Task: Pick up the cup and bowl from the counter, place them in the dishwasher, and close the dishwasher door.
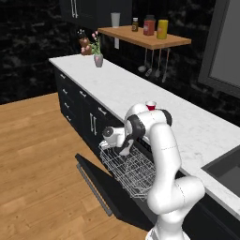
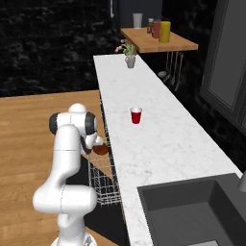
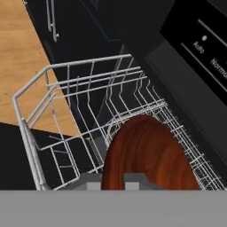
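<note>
the two-finger gripper (image 3: 113,179) is clamped narrowly on the shallow reddish-brown bowl (image 3: 148,155), held over the white wire rack (image 3: 66,106) of the open black dishwasher (image 1: 126,206); whether the bowl touches the rack is unclear. the small red plastic cup (image 2: 136,115) stands on the white marble-look counter (image 2: 158,144).

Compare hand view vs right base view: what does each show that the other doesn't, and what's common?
Hand view alone: the dishwasher's control strip with printed labels, and the rack's wire grid close up under the bowl.

Right base view alone: the cup standing upright on the counter, the sink, a flower vase, and a wooden shelf with jars.

Both: the reddish-brown bowl held in the claw above the white wire rack, and the wooden floor.
</note>
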Robot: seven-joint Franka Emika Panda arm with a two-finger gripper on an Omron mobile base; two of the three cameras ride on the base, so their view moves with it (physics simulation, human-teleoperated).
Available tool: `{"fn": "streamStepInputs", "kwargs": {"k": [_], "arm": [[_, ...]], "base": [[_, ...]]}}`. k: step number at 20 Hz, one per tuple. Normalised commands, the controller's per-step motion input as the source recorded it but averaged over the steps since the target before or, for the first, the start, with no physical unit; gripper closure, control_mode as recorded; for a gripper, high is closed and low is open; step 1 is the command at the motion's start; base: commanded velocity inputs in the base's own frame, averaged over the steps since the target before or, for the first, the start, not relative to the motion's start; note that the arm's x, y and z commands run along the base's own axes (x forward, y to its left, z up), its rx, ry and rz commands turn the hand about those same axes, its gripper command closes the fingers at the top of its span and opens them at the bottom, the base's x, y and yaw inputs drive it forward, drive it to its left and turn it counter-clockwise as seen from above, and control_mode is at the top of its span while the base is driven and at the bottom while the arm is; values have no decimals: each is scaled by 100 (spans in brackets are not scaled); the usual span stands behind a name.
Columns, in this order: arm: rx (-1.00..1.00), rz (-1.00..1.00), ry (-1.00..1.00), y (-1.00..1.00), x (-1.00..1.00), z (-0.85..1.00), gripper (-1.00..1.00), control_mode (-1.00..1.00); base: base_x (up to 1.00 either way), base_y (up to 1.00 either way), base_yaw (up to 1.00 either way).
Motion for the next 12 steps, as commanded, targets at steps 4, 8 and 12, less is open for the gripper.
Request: {"fn": "streamStepInputs", "kwargs": {"k": [4,8,12], "arm": [[-1,1,-8,-8,15,-46,100,-100],[-2,3,-10,0,9,-48,100,-100],[-1,3,-4,0,11,-49,100,-100]], "base": [[0,0,0],[0,0,0],[0,0,0]]}}
